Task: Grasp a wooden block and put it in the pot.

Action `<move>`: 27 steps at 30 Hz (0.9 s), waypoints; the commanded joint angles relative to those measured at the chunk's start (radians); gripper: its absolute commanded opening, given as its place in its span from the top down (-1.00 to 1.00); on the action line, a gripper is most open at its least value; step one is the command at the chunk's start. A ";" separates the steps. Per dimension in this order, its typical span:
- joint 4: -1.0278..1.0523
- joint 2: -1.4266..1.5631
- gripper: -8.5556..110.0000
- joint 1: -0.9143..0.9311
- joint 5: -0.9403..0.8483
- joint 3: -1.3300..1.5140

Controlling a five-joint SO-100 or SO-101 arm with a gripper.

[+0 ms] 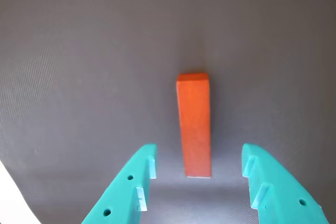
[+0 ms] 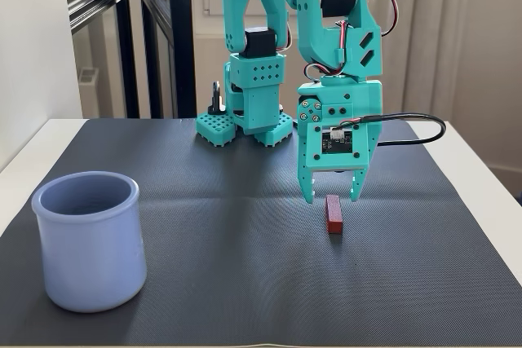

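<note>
Wrist view: small orange-red rectangular wooden block lies flat on the dark grey mat, lengthwise between the spread, empty teal gripper. Looks light, rigid, smooth; best pinched across its narrow sides mid-length.

Fixed view: gripper hangs just above block; rounded lavender-blue pot sits well apart, left.

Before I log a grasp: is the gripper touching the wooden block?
Apart. The wrist view shows bare mat on both sides between the open gripper fingers and the wooden block, which lies flat on the mat.
</note>
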 commanded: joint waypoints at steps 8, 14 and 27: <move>-0.005 -0.009 0.54 -0.040 -0.006 -0.028; -0.012 -0.066 0.55 -0.038 -0.006 -0.046; -0.012 -0.117 0.67 -0.038 -0.006 -0.092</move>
